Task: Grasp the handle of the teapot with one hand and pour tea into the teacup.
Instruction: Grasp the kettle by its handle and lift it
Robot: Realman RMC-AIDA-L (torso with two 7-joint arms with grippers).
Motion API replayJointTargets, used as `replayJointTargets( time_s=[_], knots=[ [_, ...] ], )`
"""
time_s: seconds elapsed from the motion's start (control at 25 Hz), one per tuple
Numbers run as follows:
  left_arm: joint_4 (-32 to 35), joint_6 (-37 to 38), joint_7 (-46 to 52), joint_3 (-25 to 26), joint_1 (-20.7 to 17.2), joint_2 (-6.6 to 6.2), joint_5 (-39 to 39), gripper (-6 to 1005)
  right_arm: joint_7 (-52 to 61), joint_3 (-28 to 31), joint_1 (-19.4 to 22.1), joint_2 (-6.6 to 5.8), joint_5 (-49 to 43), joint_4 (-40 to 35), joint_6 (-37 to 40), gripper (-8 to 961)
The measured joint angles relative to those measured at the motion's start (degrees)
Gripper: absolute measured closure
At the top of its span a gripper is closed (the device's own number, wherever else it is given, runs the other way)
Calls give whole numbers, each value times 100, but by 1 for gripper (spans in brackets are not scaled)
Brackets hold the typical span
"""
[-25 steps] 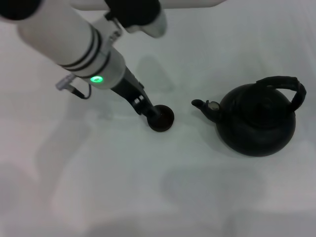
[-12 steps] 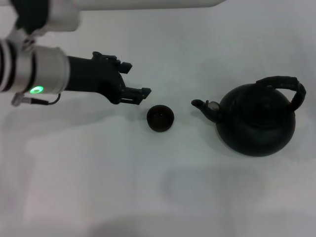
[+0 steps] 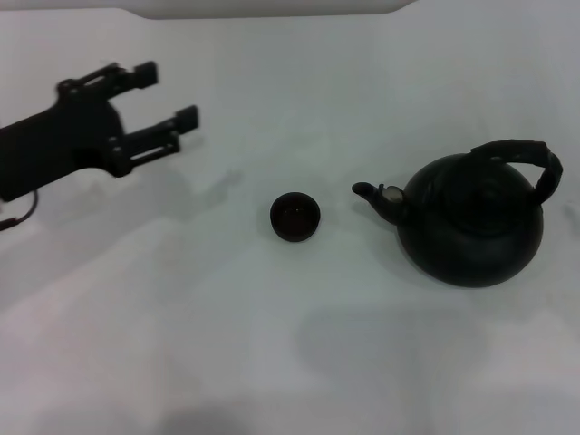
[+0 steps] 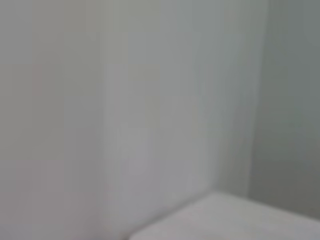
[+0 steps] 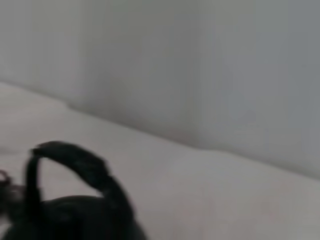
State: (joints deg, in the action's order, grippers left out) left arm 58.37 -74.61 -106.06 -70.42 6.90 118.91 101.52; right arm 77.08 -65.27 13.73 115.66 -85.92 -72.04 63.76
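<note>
**Bench inventory: teapot, teacup, left hand**

Teacup (image 3: 294,217): small, round, dark, handleless. Upright near centre of white bench (image 3: 272,344) in head view. Untouched, nothing gripping it.

Teapot (image 3: 471,222): large, matte black, bulbous. Upright at 3 o'clock from teacup, apart from it. Short spout pointing toward 9 o'clock, at teacup, with a clear gap between spout tip and cup rim. Also partly seen, blurred, in right wrist view (image 5: 65,215).

Handle (image 3: 521,159): thick black arched bail, spanning top of teapot, leaning toward 3 o'clock side. Free, not gripped. Seen as dark arch in right wrist view (image 5: 75,162).

Left hand (image 3: 168,95): black, at 10 o'clock from teacup, well apart from it, raised above bench. Fingers spread apart, pointing toward 2 o'clock, clamped on nothing.

Right hand: not seen in any view.

Left wrist view: pale blurred surfaces only.
</note>
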Motion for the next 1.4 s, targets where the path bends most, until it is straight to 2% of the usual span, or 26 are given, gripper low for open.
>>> replayJointTargets(
  time_s=[0.12,0.28,0.48,0.72,1.0,1.4],
  knots=[
    [-618,-297,-475,369,-36,-3,408,225,361,-151,85,16,-168,-240,343,117],
    [-970,-401,-536,579,-29,-13,433,226,723,-337,-2,11,-187,-307,671,118],
    [-1047,-415,-603,590,-10,-23,426,225,808,-636,-326,-10,-211,-169,678,121],
    [-1018,-508,-605,579,-4,-26,424,225,780,-637,-769,-32,-419,149,568,126],
    [-1021,-525,-602,653,-18,-26,453,225,792,-646,-845,-35,-706,207,224,131],
    [-1059,-454,-612,669,53,-30,447,226,814,-494,-774,-33,-718,179,-26,309]
  ],
)
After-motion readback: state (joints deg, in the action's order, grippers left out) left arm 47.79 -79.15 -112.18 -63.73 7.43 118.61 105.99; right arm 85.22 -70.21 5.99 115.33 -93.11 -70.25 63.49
